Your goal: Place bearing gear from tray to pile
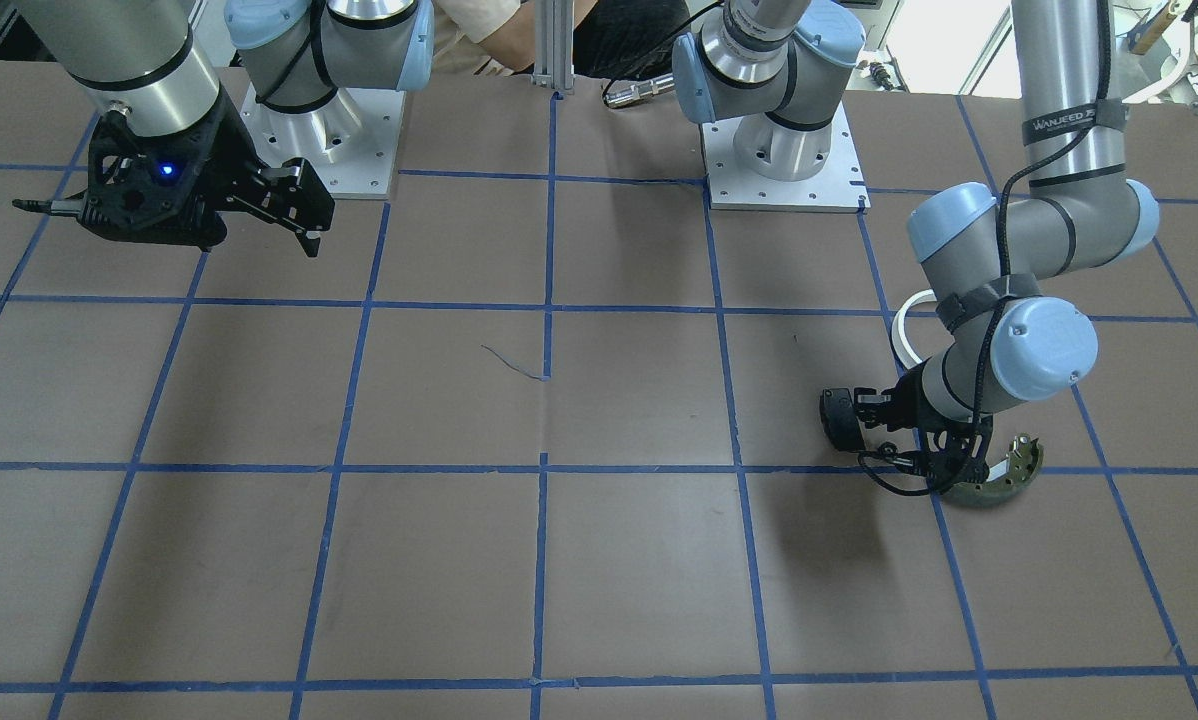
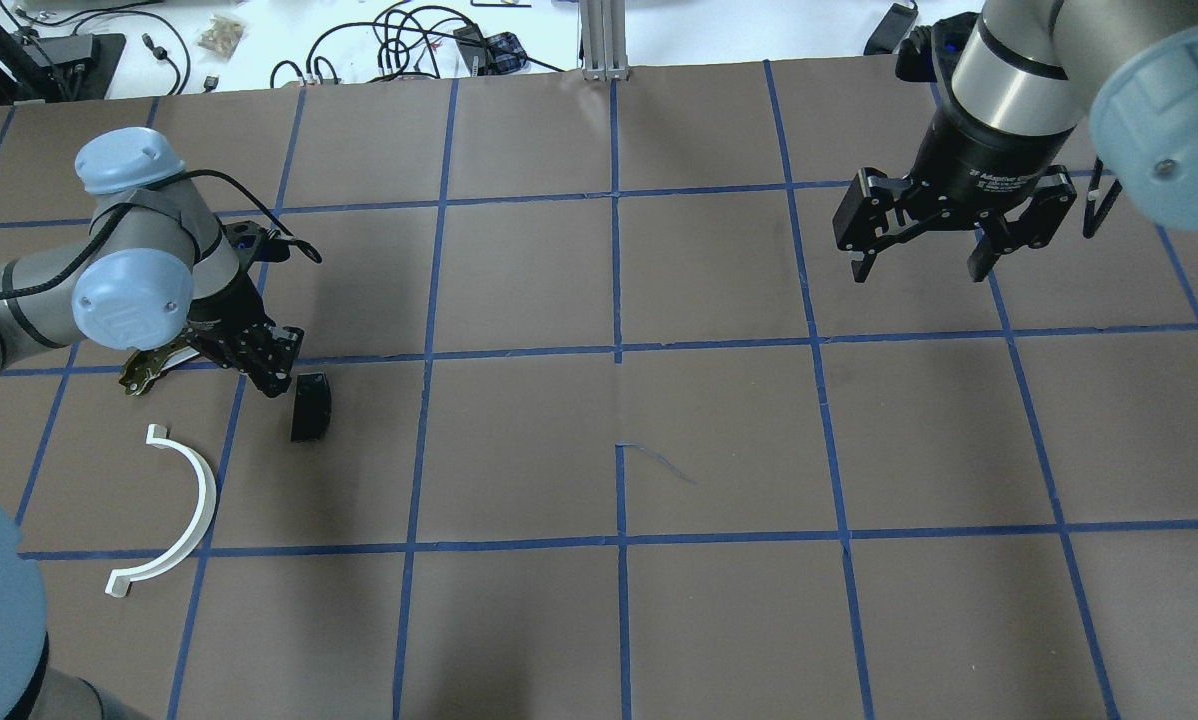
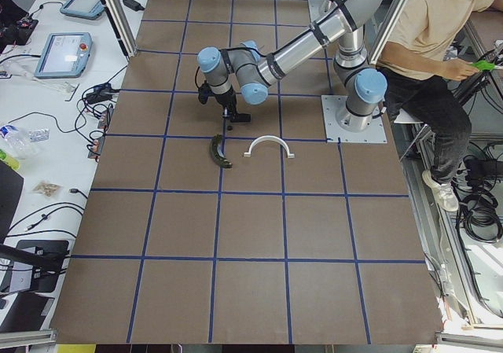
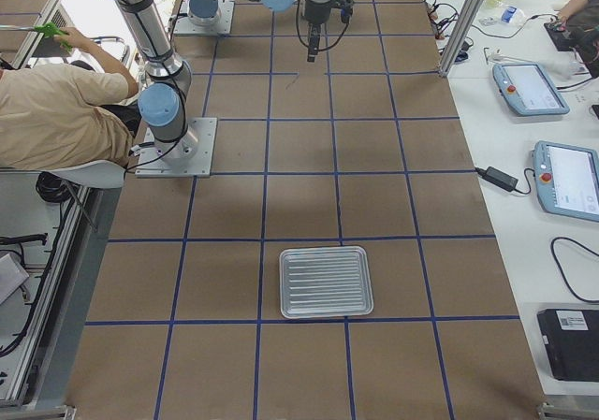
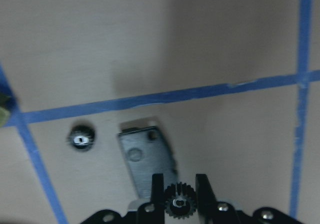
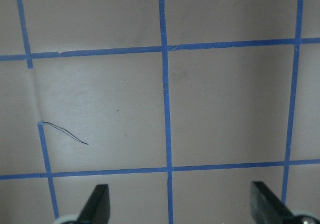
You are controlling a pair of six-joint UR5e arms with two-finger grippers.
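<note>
My left gripper (image 5: 179, 191) is shut on a small black bearing gear (image 5: 179, 207), low over the pile. In the overhead view this gripper (image 2: 277, 372) sits just above the black rectangular pad (image 2: 310, 406). The olive-green brake shoe (image 2: 154, 364) lies partly under the left wrist, and the white half-ring (image 2: 181, 510) lies nearer the robot. A second small gear (image 5: 81, 137) lies on the table beside the pad (image 5: 147, 156). My right gripper (image 2: 924, 262) is open and empty, high over the far right of the table. The tray (image 4: 326, 282) holds nothing.
The table is brown paper with a blue tape grid (image 2: 617, 355). A thin loose thread (image 2: 659, 460) lies near the middle. A seated person (image 3: 440, 46) is behind the robot bases. Cables and tablets lie off the table's far edge.
</note>
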